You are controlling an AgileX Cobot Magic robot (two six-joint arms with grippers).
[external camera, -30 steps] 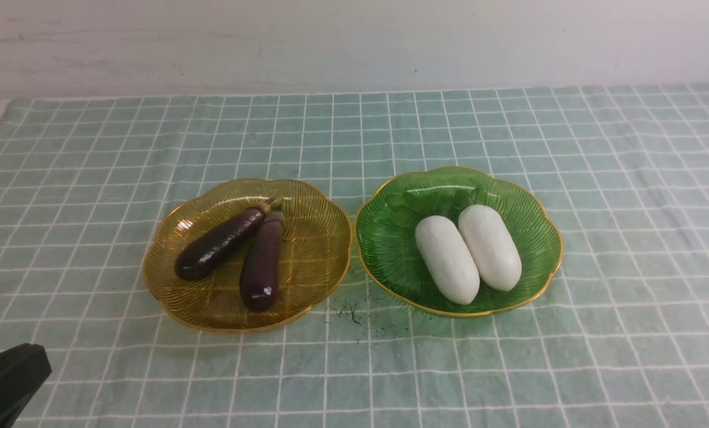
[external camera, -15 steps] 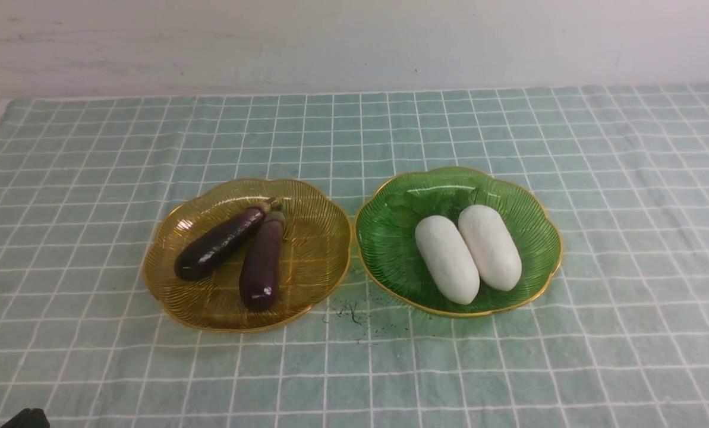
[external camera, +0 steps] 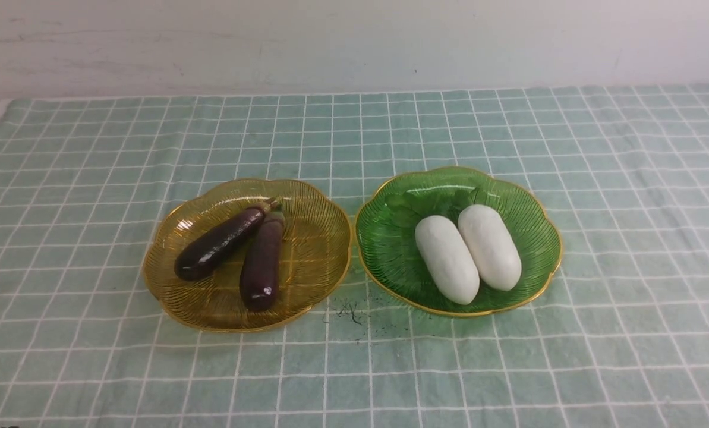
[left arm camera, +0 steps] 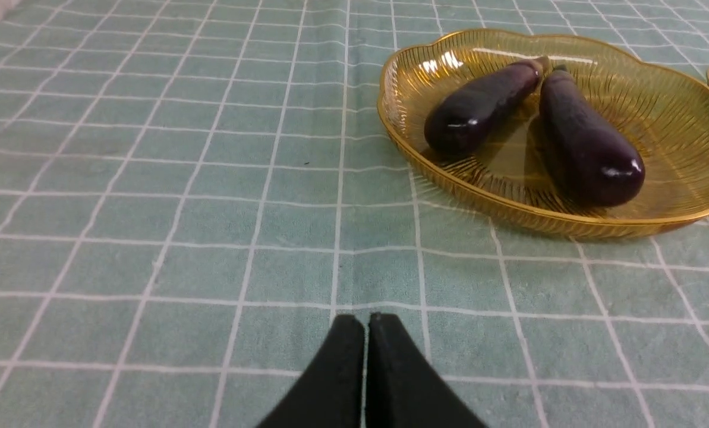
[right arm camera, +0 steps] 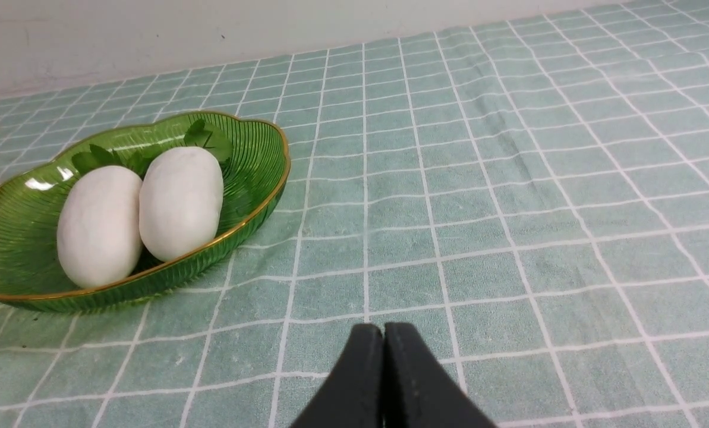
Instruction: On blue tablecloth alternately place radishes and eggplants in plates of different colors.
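Both pincers [left arm camera: 366,321] [right arm camera: 384,330] clenched; two eggplants [external camera: 261,261], two radishes [external camera: 447,260], two plates [external camera: 315,267].

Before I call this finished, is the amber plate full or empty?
Neither quite: it's occupied, with room left. Two eggplants lie inside the amber plate, with bare ribbed glass beside them.

Front view: even, moderately bright, diffuse light, source not visible; small white glare spots on the scalloped amber ribbed glass-like plate [external camera: 315,267] and on the glossy dark-purple elongated eggplants [external camera: 219,242], faint soft shading beside the plate, tablecloth grid legible, black gripper fingertips in left wrist view [left arm camera: 363,339] slightly soft.
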